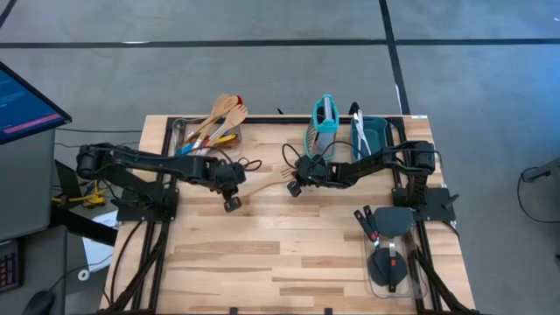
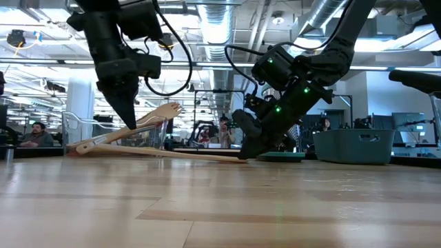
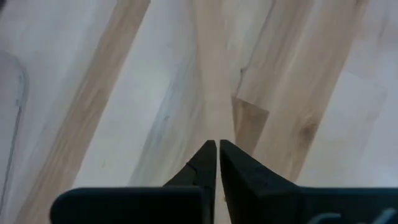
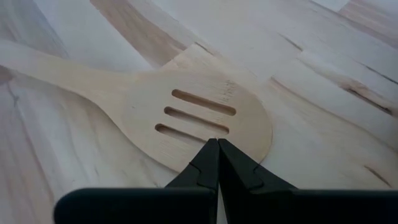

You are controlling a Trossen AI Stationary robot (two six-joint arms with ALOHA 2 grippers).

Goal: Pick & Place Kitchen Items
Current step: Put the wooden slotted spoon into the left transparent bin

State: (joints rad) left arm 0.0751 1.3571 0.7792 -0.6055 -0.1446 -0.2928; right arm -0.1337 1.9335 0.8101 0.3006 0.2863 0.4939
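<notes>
While both end effectors are pressed together empty, the right end effector (image 4: pixel 217 149) hovers at the wooden slotted spatula (image 4: pixel 186 112); the left end effector (image 3: pixel 217 152) hangs over the spatula's handle.

High view: straight down over the whole pale wood-plank table (image 1: pixel 289 254). Low view: at tabletop height, facing level across into the room. Wrist views: close above the planks, looking past closed dark fingers. Shared by high, low and both wrists: flat wooden slotted spatula (image 4: pixel 186 115).

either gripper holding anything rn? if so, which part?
Nothing held. Left gripper is shut on air above the table. Right gripper is shut, tips at the edge of the wooden slotted spatula, which lies flat.
</notes>
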